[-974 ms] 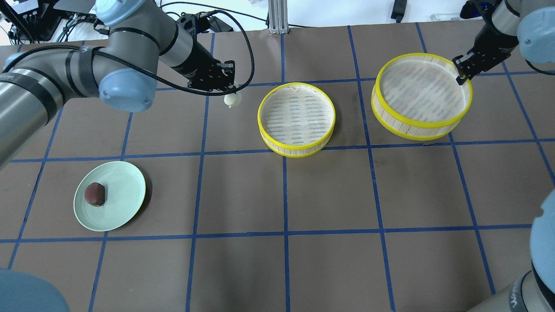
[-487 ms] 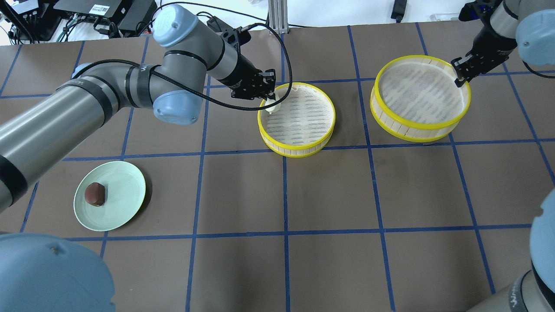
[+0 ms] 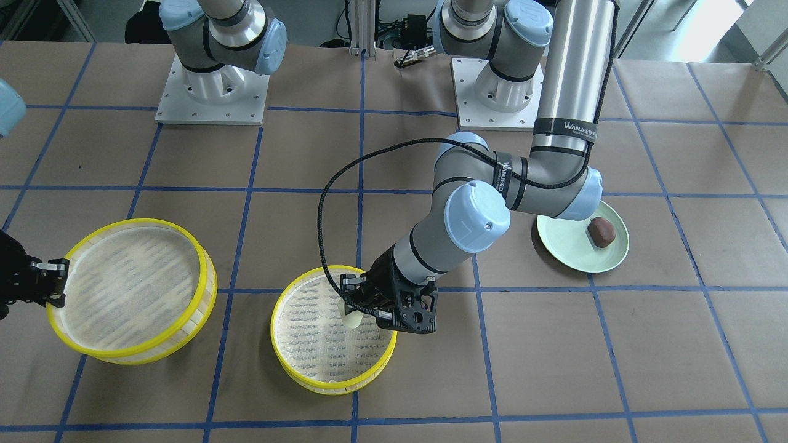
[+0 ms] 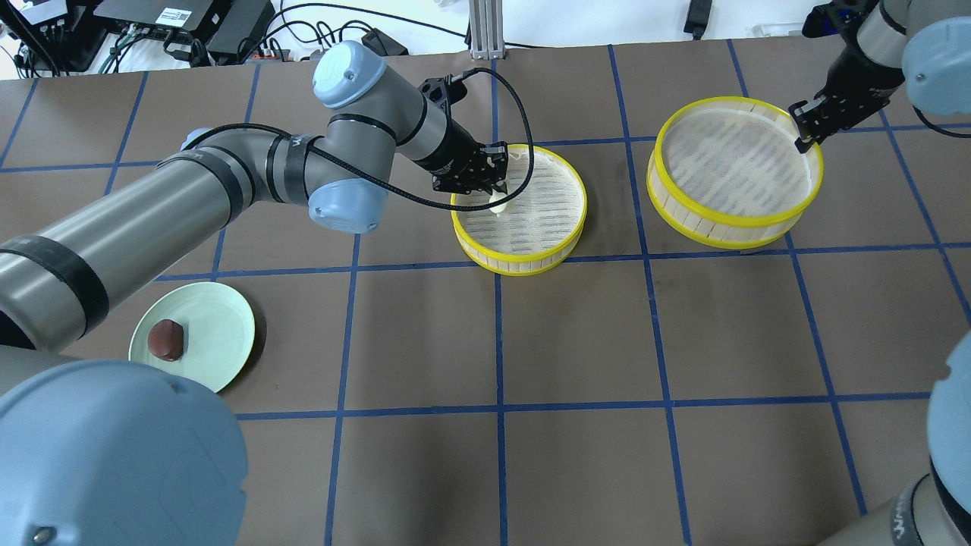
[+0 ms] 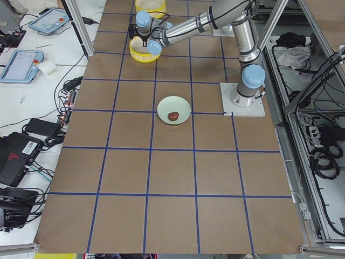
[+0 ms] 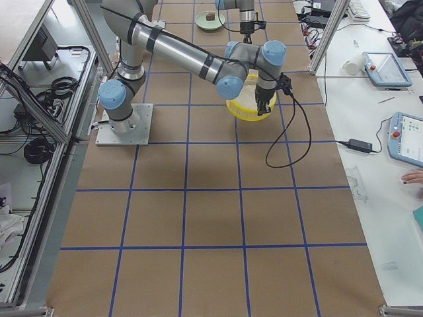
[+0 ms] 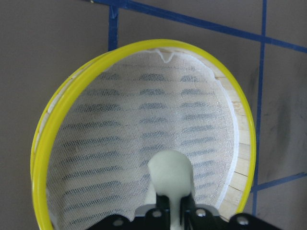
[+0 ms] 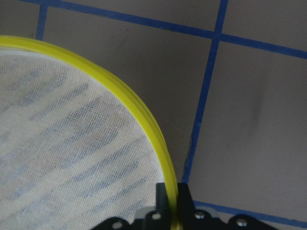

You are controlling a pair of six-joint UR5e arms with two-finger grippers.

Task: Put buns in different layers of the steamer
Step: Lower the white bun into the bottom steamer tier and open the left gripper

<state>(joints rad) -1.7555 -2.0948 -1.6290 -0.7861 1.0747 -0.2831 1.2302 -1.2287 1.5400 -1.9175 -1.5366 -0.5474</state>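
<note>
My left gripper [image 4: 497, 189] is shut on the cream-white bun [image 4: 499, 202] and holds it just above the mesh floor of the middle steamer layer [image 4: 523, 265], near that layer's left rim. The left wrist view shows the bun [image 7: 170, 172] between the fingers over the mesh, inside the yellow rim [image 7: 62, 96]. My right gripper [image 4: 806, 136] is shut on the far right rim of the second steamer layer [image 4: 728, 227], which looks tilted and held well above the table; the rim [image 8: 144, 120] runs between the fingers. The dark reddish-brown bun [image 4: 165, 339] lies on the plate.
The mint-green plate [image 4: 216, 326] sits at the near left of the brown, blue-taped table. The two arm bases [image 3: 212, 92] stand at the robot's side. Cables and electronics lie beyond the far edge.
My left arm has carried the cream-white bun to the right, from left of the middle layer to over its mesh floor. The right gripper and its layer have shifted only slightly.
</note>
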